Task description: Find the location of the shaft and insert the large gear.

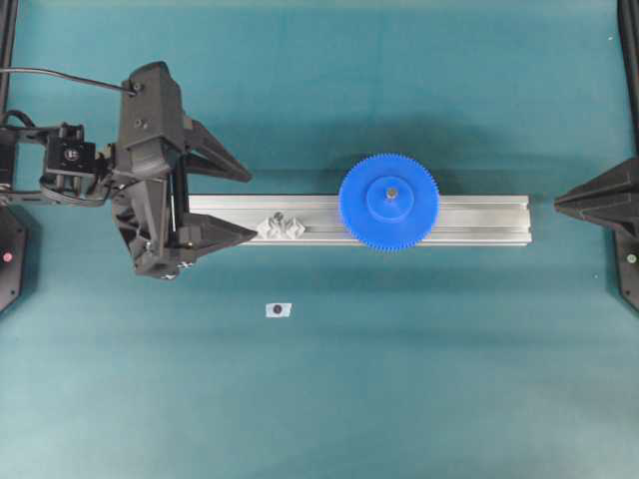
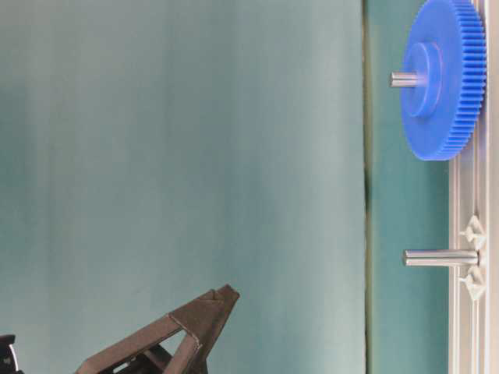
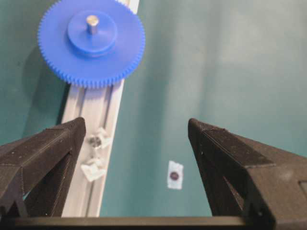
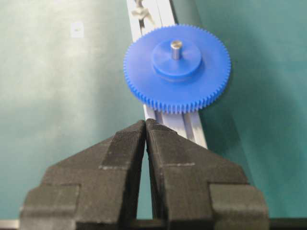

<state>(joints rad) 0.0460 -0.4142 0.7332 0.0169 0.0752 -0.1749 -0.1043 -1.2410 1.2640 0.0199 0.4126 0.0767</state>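
Large gear (image 1: 389, 202) sitting on a shaft (image 1: 391, 193) ahead of the left end effector (image 1: 252, 206), its jaws standing wide and empty, right end effector (image 4: 145, 125) resting pinched closed, holding nothing

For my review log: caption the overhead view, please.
Bright blue toothed plastic gear seated on a grey metal pin on the aluminium rail; open left gripper empty.

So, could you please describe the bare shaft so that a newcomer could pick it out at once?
Find the aluminium rail lying across the green table. The shaft stands on it between two clear diamond mounts, towards the left gripper. Unlike the other pin, it carries no large gear.
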